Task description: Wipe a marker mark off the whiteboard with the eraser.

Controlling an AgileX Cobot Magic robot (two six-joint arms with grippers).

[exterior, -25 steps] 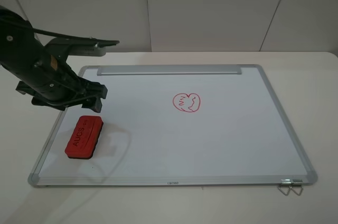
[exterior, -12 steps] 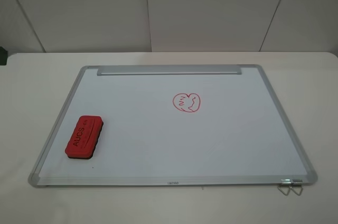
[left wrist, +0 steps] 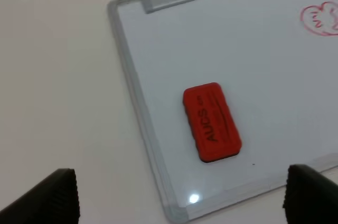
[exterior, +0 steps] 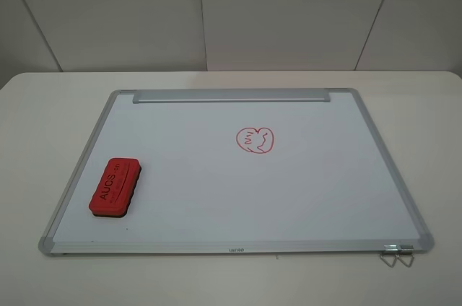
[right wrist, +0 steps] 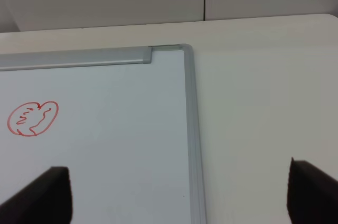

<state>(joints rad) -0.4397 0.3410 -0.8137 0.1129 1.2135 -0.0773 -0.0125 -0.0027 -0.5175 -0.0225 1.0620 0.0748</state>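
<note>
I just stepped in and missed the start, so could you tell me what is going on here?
Nothing is being handled right now. The eraser lies on the whiteboard near its left edge, and a red heart-shaped scribble sits near the board's middle, not wiped. Neither arm shows in the high view; the left gripper and right gripper are both open, holding nothing.
</note>
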